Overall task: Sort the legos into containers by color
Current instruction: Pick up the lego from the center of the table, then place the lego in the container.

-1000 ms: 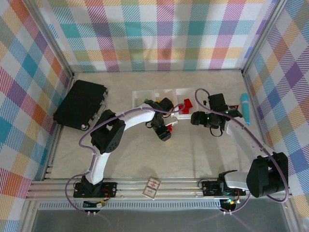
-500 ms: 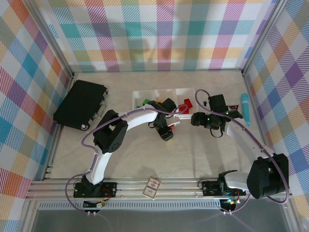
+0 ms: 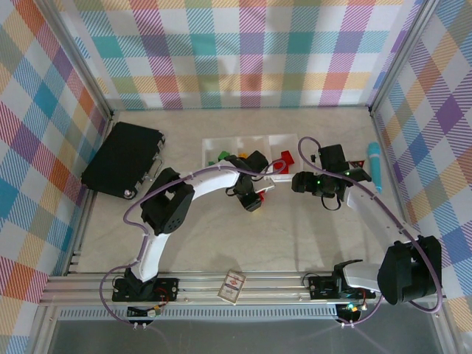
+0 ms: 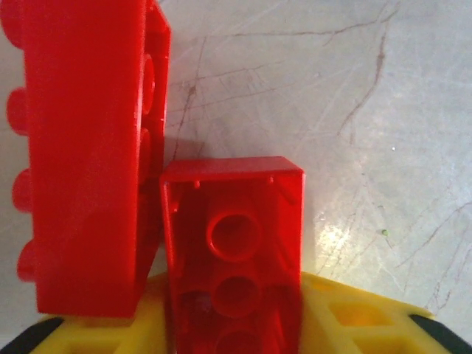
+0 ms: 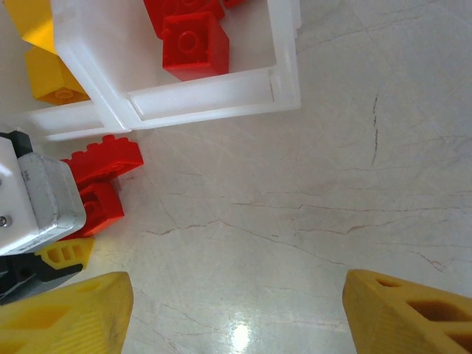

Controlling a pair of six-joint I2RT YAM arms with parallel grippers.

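Note:
My left gripper is closing on a red lego, its hollow underside facing the camera between the yellow fingers. A second red lego lies close on its left on the table. In the top view this gripper sits just in front of the white containers. The right wrist view has the containers' corner, red legos in one tray and yellow ones in the neighbouring tray. My right gripper hangs open over bare table to the right of the two red legos.
A flat black box lies at the back left. A teal tool rests by the right wall. A small red-and-white card sits on the front rail. Green legos fill the left tray.
The left gripper's jaws are closing on the red lego in front of the trays, and it has edged slightly toward them. The right arm has stayed put.

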